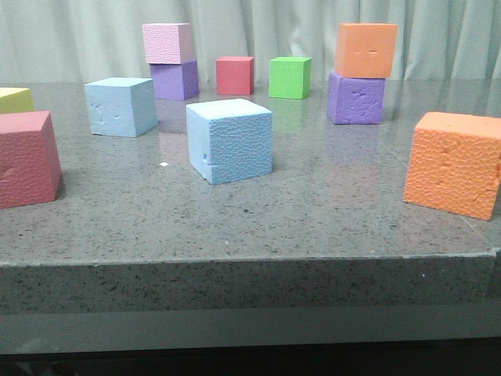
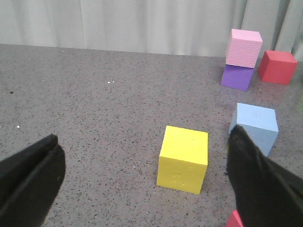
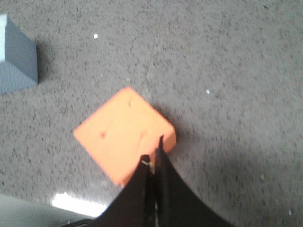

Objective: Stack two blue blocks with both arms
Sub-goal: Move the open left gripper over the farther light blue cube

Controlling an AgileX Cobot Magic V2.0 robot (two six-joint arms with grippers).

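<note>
**Two blue blocks apart on the table, neither held**

On the grey stone table (image 1: 329, 211), I see the pebbled blue block (image 1: 230, 141) sitting near the middle, in front of the other blue one. The smoother blue block (image 1: 120, 106) stands farther back and to the left, well apart from it. Neither arm shows in my front view.

Through the left wrist camera, the left gripper (image 2: 142, 182) hangs over the table with its fingers spread wide and nothing between them but a yellow block (image 2: 183, 159) lying below. The smoother blue block shows there too, just beyond one finger (image 2: 262, 182), with a pink block (image 2: 243, 47) stacked on a purple block (image 2: 236, 77) and a red block (image 2: 277, 66) farther off.

Through the right wrist camera, the right gripper (image 3: 154, 158) has its fingers pressed together, gripping nothing, above the edge of an orange block (image 3: 120, 137). A blue block's corner (image 3: 16, 59) sits off to one side, apart from the orange one.
</note>
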